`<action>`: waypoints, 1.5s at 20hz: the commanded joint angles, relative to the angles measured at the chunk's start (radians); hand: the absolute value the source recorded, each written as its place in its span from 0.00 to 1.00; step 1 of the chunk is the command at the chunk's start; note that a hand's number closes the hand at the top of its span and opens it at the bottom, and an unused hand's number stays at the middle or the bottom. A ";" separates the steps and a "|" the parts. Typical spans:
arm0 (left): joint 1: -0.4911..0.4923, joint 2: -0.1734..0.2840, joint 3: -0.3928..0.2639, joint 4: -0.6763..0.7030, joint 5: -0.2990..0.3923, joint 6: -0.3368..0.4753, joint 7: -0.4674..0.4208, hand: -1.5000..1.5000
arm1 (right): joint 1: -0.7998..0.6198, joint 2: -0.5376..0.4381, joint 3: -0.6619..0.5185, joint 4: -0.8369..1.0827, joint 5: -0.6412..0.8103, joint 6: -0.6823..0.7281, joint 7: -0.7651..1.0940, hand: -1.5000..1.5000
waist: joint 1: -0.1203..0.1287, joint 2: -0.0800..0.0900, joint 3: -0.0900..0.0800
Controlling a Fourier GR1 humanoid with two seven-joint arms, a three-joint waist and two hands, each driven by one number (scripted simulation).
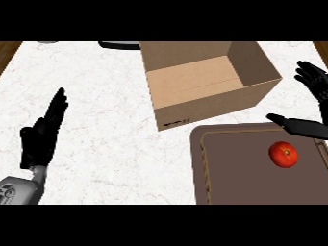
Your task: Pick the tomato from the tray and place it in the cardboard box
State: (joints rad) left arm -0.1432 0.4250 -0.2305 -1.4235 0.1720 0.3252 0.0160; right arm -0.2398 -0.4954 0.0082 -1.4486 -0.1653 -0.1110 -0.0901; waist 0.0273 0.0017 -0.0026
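- Where it comes in at the view's right edge, the right hand [321, 103] is spread wide: fingers up, thumb stretched left over the tray's top-right corner; holds nothing.
- Its forearm is mostly cut off by the right edge.
- tomato [283, 154] lies on the tray [230, 168], right half, just below that thumb, not touching the hand.
- Tray is dark brown w/ rounded corners; its lower edge runs out of view.
- cardboard box [205, 84] sits just above the tray, open, w/ nothing visible inside; near wall faces the tray.
- left hand [44, 129] at the view's left, fingers straight & pressed together pointing up, well apart from tray & box, resting.
- Only a bit of grey forearm shows bottom left.
- tabletop [95, 96] is white marble-look; wood strips along both sides.
- dark round object [120, 44] at the top edge, cut off, can't tell what.
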 commanded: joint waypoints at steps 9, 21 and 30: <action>0.105 0.045 0.001 -0.080 -0.059 -0.021 0.054 0.50 | 0.007 -0.122 -0.037 0.196 0.087 0.186 -0.260 0.00 | -0.011 0.000 0.003; 0.116 0.007 0.004 -0.050 -0.081 -0.010 0.013 0.50 | 0.001 -0.445 0.193 0.029 0.336 0.507 0.015 0.00 | -0.022 -0.002 0.000; 0.154 0.018 0.063 -0.089 -0.103 -0.059 0.021 0.50 | 0.047 -0.328 0.229 -0.102 0.427 0.569 0.238 0.00 | -0.024 -0.002 0.002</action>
State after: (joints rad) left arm -0.0164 0.4423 -0.1971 -1.5143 0.0779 0.2900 0.0673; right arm -0.1954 -0.8851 0.2191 -1.5167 0.2039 0.4527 0.0545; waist 0.0010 -0.0017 -0.0009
